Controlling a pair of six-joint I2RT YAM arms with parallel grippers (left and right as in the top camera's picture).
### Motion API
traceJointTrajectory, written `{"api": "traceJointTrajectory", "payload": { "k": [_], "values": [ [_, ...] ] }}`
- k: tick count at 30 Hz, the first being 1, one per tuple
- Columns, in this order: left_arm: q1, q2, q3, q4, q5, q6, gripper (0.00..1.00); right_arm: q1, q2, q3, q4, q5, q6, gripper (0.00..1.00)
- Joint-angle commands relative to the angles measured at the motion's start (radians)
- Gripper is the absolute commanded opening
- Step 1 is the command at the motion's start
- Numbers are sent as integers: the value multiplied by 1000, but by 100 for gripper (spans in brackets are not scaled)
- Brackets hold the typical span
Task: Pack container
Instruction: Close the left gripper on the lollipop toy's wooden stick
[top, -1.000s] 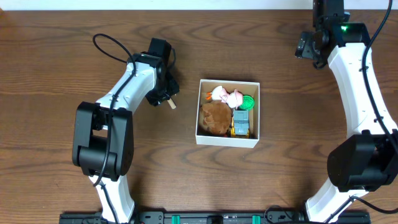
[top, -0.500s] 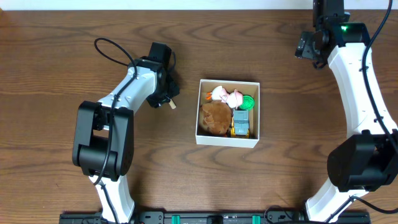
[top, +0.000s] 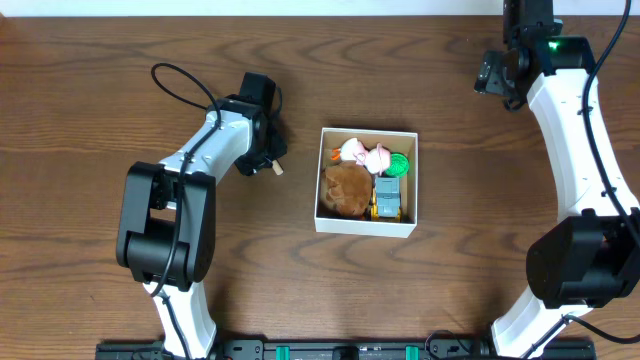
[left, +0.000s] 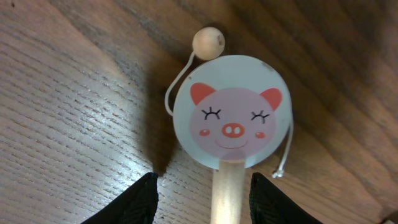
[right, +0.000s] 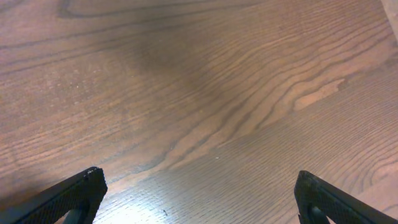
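Overhead and wrist views: the container (top: 366, 227) sits at mid-surface, upright, holding a brown plush (top: 345, 190) and smaller toys, with the left hand (left: 205, 194) well to its left and the right hand (right: 199, 186) at the far right corner. The left hand's fingers (left: 144, 198) stand partly apart with the wooden handle of a pig-faced drum (left: 231, 118) between them (whether they clamp it cannot be told). The right hand is spread wide over bare surface (right: 205, 93).
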Motion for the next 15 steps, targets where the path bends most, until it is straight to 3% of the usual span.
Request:
{"api": "traceJointTrajectory", "payload": {
  "k": [1,7,15],
  "values": [
    [0,8,-8,0,-23,-5,49,-9,-14,16,0,6,-8,99],
    [0,8,-8,0,-23,6,48,-9,-14,16,0,6,-8,99],
    [0,8,-8,-4,-23,137,44,-9,-14,16,0,6,-8,99]
  ]
}}
